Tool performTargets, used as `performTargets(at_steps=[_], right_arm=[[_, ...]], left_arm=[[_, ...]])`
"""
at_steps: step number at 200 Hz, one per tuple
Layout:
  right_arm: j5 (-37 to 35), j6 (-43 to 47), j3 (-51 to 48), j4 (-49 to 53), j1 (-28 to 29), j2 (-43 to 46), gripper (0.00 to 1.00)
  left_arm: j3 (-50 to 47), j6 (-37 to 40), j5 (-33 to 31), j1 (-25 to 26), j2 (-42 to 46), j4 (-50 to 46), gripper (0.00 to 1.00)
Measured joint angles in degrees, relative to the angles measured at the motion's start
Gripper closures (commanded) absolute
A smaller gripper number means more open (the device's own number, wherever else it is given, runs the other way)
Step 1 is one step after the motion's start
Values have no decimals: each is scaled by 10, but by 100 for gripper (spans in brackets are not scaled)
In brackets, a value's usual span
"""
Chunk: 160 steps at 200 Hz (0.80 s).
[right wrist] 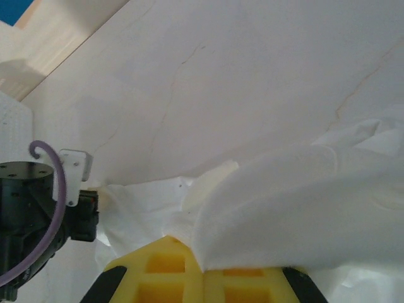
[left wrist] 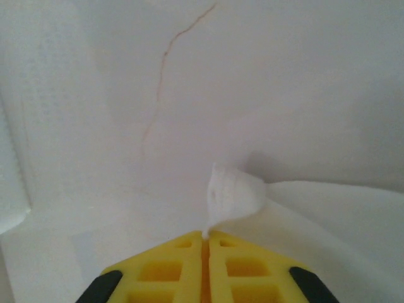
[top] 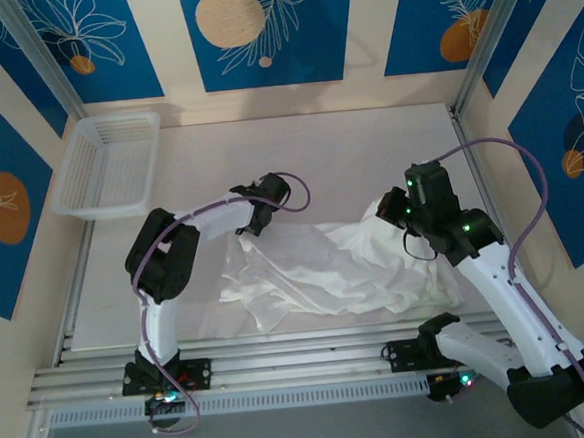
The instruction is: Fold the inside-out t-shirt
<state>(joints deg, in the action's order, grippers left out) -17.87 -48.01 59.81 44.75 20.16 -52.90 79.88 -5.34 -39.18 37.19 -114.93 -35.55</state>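
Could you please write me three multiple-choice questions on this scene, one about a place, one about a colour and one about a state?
1. Where on the table does the mesh basket stand?
A) far left corner
B) far right corner
C) middle of the near edge

2. What colour are the fingers of the left hand?
A) red
B) yellow
C) green

3. In what state is the left hand?
A) wide open
B) shut on nothing
C) shut on a pinch of the t-shirt

Answers:
1 A: the top view shows it by the far left wall.
2 B: they show yellow in the left wrist view.
3 C: a tuft of white cloth sticks out from the closed fingertips.
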Motion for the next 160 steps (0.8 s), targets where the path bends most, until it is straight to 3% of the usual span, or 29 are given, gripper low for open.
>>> performTargets(at_steps=[25,44,73,95,110,134,160], right_arm=[[-15,4,18,34,-30,5,100],[-21,15,50,56,-66,18,100],[9,30,153,61,-134,35,100],[44,31,247,36,-167,30,100],[53,31,287,9,-174,29,100],[54,31,272,-37,-176,52,100],[64,35,135,-62,-177,118,100]], left_arm=[[-13,-2,8,-26,28,1,100],[-35,-15,59,-64,95,-1,100],[-56,-77,276,-171,268,36,100],[-77,-158,465,-259,398,141,100],[-77,-204,563,-286,447,209,100],[-100,-240,653,-289,485,269,100],[-226,-246,679,-289,522,278,100]])
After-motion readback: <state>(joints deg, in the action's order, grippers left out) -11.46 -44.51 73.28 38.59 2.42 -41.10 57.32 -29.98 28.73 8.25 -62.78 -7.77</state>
